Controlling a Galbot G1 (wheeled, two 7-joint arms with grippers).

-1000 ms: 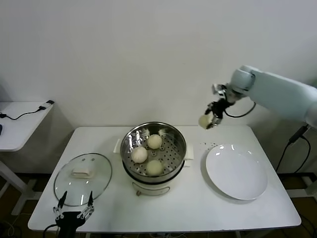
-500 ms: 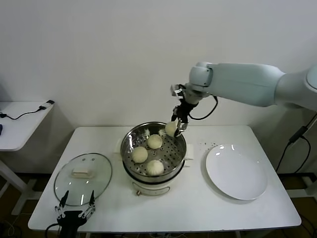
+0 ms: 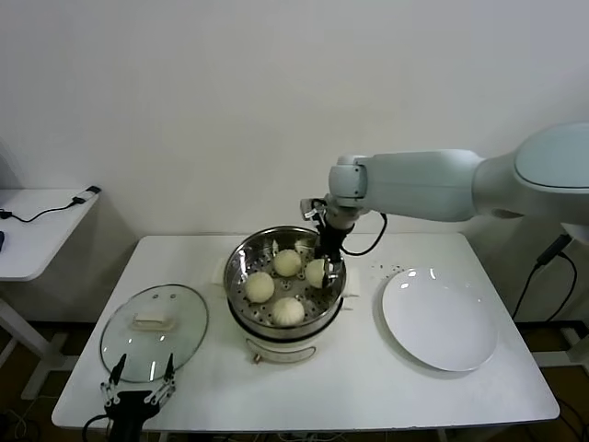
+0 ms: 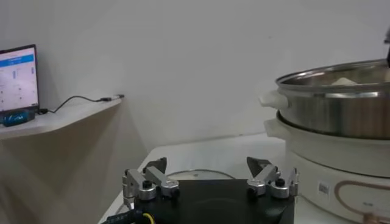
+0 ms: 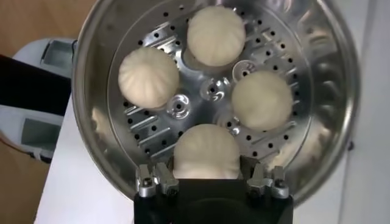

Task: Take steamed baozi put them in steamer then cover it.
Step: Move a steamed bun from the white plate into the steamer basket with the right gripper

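Observation:
The steamer (image 3: 237,267) stands mid-table, a shiny pot with a perforated tray (image 5: 201,100) on a white base. Three steamed baozi (image 3: 287,262) (image 3: 259,286) (image 3: 288,311) lie on the tray. My right gripper (image 3: 322,268) reaches down into the pot on its right side, shut on a fourth baozi (image 5: 206,149); its fingers (image 5: 263,181) flank the bun. Whether that bun rests on the tray I cannot tell. The cover (image 3: 175,345), clear glass with a white handle, lies flat at the front left. My left gripper (image 3: 138,387) hangs open at the table's front edge just before the cover (image 4: 195,175).
An empty white plate (image 3: 440,318) lies right of the steamer, with dark crumbs (image 3: 391,270) behind it. A small side table (image 3: 37,230) with a cable stands to the left. From the left wrist the steamer's wall (image 4: 341,109) rises close by.
My right arm swung left from behind the plate, carrying the baozi over the steamer and lowering it inside. The left arm stayed where it was.

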